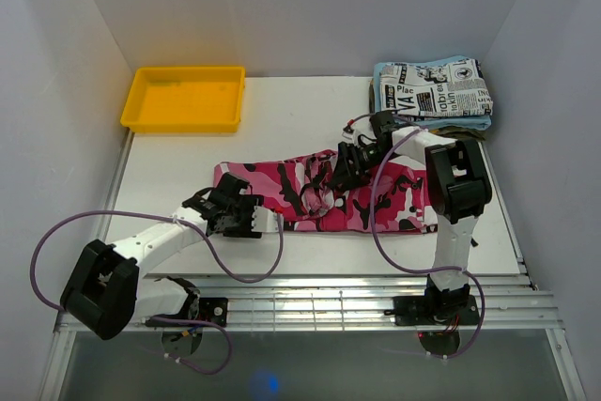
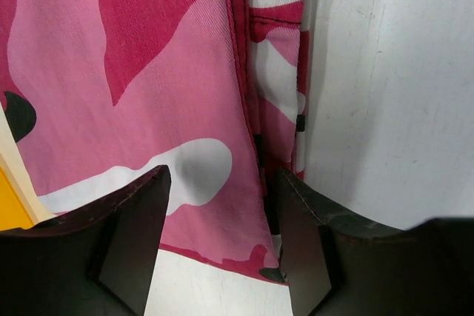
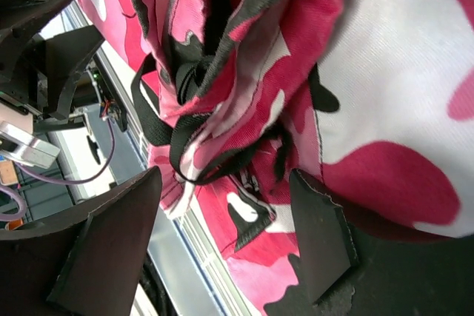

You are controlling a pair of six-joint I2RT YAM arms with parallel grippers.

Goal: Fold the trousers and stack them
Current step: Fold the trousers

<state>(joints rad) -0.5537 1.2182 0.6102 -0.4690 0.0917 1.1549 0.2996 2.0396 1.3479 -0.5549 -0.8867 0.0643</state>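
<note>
Starting nearest the bases, with the left gripper: hangs low over the left end of the trousers, jaws standing well apart, clamping nothing. In its wrist view, straddles the hem corner, with pink cloth flat on the table below and between the fingers and bare tabletop to one side.

Farther in, the right gripper: likewise spread wide and gripping nothing, poised over a bunched knot of cloth and black strap near the middle of the garment.

As for the trousers themselves: laid out as one long band across the table, long axis left to right, roughly parallel to the near edge, reaching from the left gripper to beneath the right arm.

Probably calls for an end-over-end fold along that axis, lifting the left end and carrying it rightward. Best done with the left gripper, already right at that hem; the bunched middle falls to the right.

Beyond, in the far right corner, a newspaper-print garment on a light blue cloth, likely the place for stacking. At the far left, a yellow tray, well apart from the cloth.
</note>
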